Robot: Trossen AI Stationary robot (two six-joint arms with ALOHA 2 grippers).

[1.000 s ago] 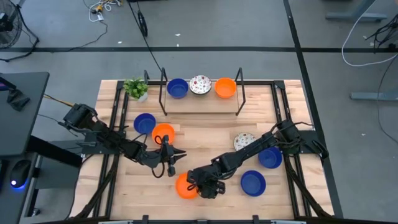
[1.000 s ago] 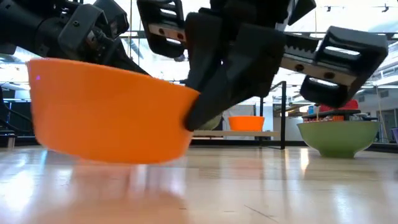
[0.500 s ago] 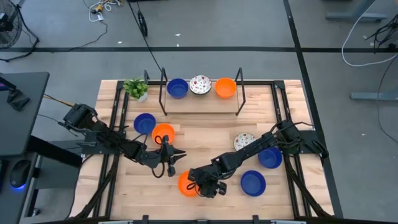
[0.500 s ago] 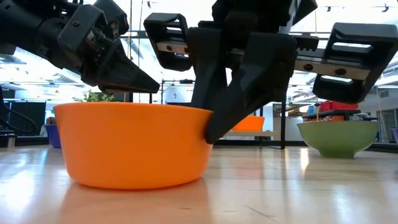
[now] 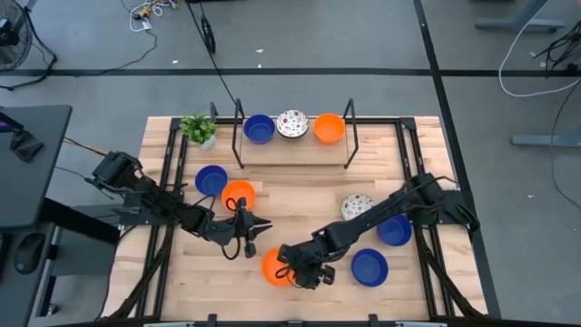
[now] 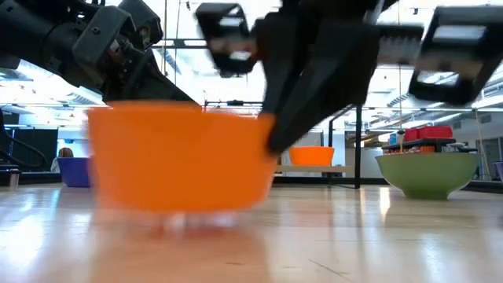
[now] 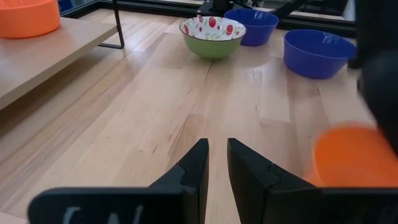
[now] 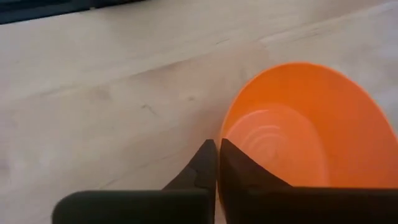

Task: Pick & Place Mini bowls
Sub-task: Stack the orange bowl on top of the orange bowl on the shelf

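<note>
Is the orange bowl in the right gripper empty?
Empty: the right wrist view shows the orange bowl bare inside, the right gripper pinching its rim.

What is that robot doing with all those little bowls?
It is sorting mini bowls on a wooden table. The right gripper has its fingers pinched shut on the rim of an orange bowl at the table's front. The left gripper is slightly open and empty, waiting just beside it. Three bowls, blue, speckled and orange, already sit on a raised shelf at the back. More bowls are spread around the table, near a small green plant.
</note>
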